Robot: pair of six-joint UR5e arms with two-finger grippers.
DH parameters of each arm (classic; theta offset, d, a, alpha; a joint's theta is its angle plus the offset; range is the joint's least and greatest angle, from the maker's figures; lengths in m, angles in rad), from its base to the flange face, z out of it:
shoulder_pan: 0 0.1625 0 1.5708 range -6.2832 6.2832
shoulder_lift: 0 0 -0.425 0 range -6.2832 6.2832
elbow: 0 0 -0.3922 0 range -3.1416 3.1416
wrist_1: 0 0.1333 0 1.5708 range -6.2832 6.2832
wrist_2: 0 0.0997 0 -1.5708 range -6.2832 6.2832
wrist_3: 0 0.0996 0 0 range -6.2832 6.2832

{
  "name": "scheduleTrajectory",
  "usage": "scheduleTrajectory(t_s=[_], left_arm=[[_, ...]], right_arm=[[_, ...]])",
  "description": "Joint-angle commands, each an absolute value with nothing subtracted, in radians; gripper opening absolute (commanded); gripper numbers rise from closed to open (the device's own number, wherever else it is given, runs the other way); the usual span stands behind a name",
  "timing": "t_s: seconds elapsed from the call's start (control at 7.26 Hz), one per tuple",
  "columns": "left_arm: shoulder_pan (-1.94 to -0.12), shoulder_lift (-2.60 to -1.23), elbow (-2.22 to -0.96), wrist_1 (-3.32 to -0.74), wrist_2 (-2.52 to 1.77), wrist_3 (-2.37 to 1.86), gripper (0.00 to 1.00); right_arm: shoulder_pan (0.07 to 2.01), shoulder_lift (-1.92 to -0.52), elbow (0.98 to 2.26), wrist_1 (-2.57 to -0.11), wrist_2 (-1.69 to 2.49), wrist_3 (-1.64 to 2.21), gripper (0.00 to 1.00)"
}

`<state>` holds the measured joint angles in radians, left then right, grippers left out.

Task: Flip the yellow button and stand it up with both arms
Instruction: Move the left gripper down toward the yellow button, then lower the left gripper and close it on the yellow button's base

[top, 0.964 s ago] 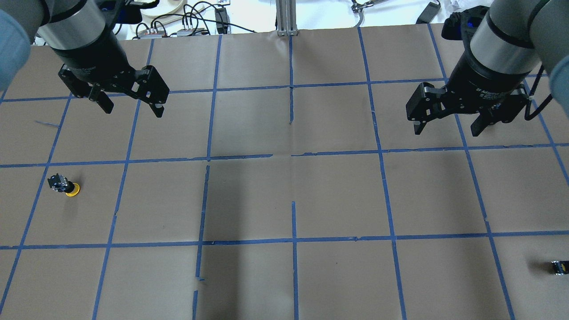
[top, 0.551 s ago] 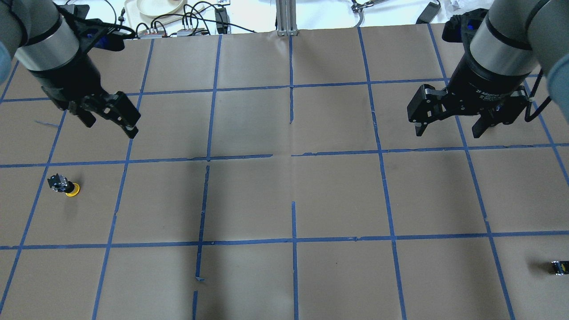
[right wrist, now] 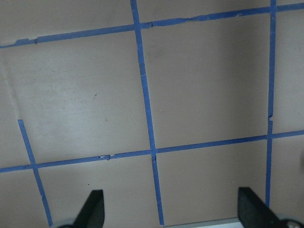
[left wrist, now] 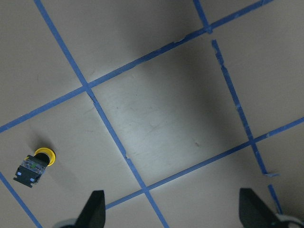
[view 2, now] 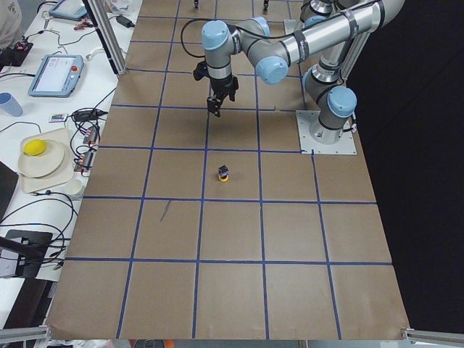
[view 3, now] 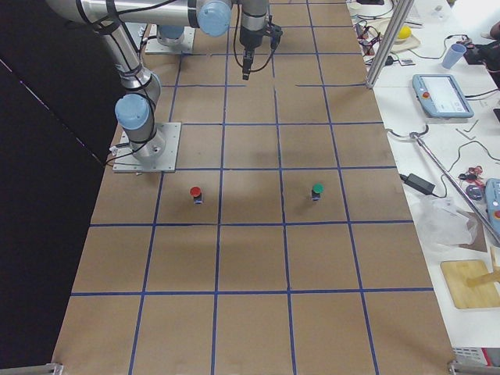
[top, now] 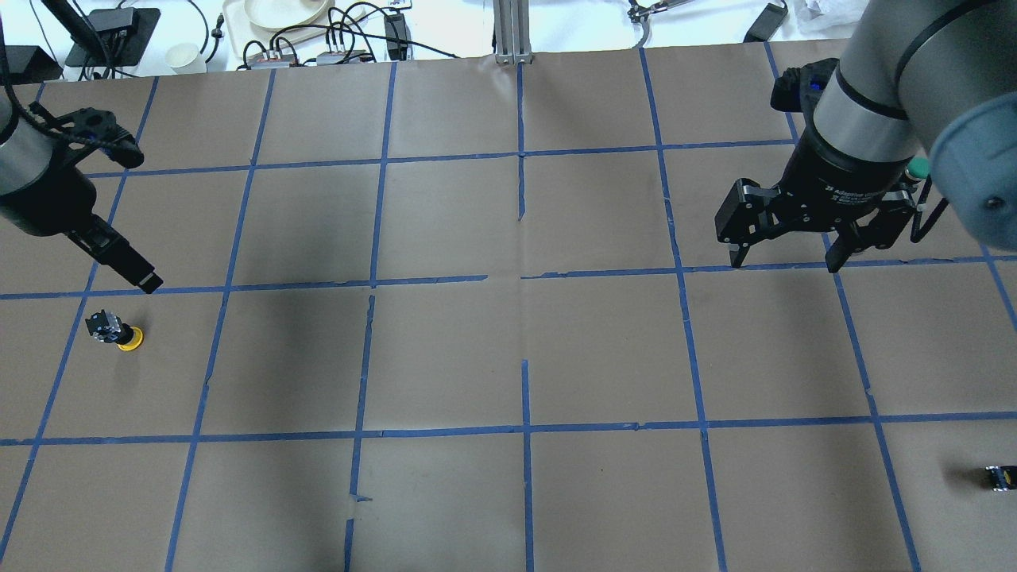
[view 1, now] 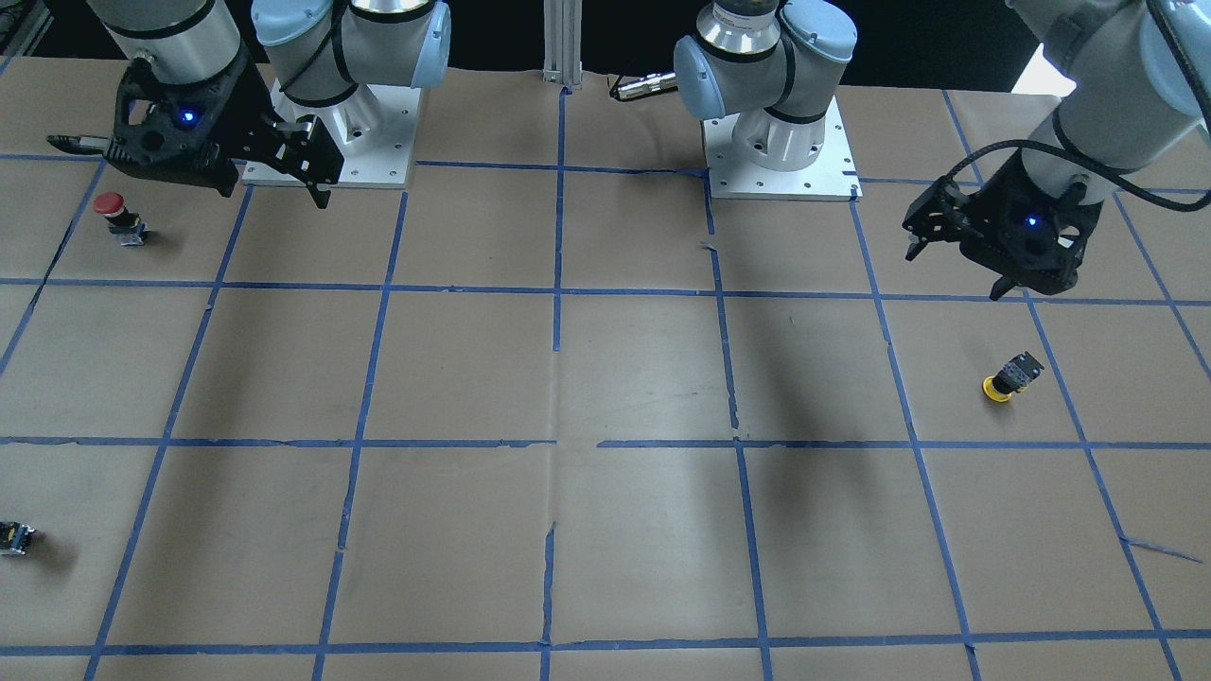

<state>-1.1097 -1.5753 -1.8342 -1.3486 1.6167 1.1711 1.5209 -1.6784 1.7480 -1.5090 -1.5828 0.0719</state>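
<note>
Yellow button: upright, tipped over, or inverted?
Inverted, as far as the views show. The yellow button rests on its yellow cap, with the black body above it in the overhead, front and left views. A slight tilt can't be ruled out.

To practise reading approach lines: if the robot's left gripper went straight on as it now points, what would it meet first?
Probably the brown paper-covered table, near a blue tape line. The left gripper points down, fingers open; the small yellow-capped push-button lies off to one side, outside their span.

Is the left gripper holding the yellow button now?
No, the left wrist view shows the yellow button resting on the table, well apart from the open, empty left gripper.
</note>
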Motion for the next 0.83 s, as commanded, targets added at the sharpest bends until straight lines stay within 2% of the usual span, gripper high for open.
scheduleTrajectory(t_s=[0.0, 0.28, 0.69], left_arm=[[-1.008, -1.610, -1.949, -1.079, 1.612, 1.470, 1.00], [-0.942, -1.682, -1.954, -1.051, 1.605, 1.598, 1.00], [-0.899, -1.748, -1.948, -1.014, 1.574, 1.775, 1.00]], right_arm=[[1.522, -1.672, 1.740, -1.554, -1.586, 0.119, 1.00], [1.513, -1.590, 1.737, -1.610, -1.586, 0.121, 1.00], [1.513, -1.560, 1.723, -1.698, -1.577, 0.120, 1.00]])
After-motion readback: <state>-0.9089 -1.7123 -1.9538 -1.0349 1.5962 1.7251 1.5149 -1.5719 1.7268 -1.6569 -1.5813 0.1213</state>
